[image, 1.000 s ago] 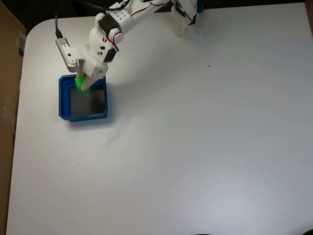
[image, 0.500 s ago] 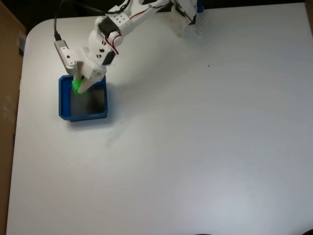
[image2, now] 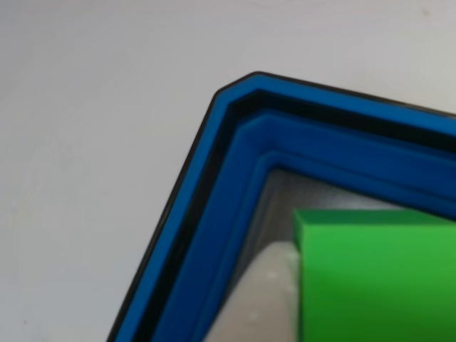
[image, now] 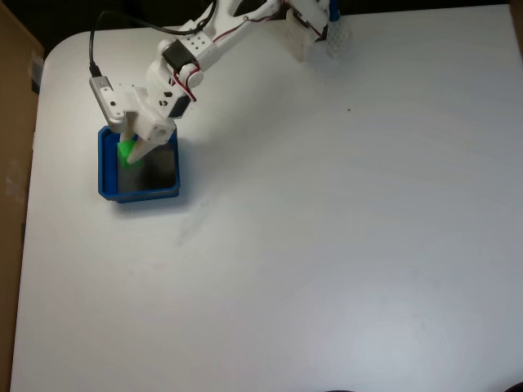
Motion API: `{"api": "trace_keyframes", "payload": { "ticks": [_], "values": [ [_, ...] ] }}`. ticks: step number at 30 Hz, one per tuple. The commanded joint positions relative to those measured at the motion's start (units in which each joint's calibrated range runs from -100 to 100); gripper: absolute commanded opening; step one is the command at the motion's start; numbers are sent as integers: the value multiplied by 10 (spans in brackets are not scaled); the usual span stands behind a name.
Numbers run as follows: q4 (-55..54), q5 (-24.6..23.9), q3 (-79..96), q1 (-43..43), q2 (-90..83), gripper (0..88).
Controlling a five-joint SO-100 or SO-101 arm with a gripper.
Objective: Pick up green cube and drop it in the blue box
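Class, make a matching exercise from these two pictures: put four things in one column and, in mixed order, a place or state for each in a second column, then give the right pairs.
Things:
1. green cube
2. blue box
3. gripper
4. table

Places or states:
A. white, bearing the box
B. near the table's left edge in the fixed view
C. shut on the cube
D. held over the box's grey floor

Pairs: 1-D, 2-B, 3-C, 4-A
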Motion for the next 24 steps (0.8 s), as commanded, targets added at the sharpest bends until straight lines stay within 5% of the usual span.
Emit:
{"api": "trace_keyframes", "payload": {
  "ticks": [1, 12, 24],
  "values": [
    [-14, 1, -17, 5, -11, 22],
    [-10, 1, -14, 5, -12, 39],
    [-11, 1, -17, 5, -16, 272]
  ]
}}
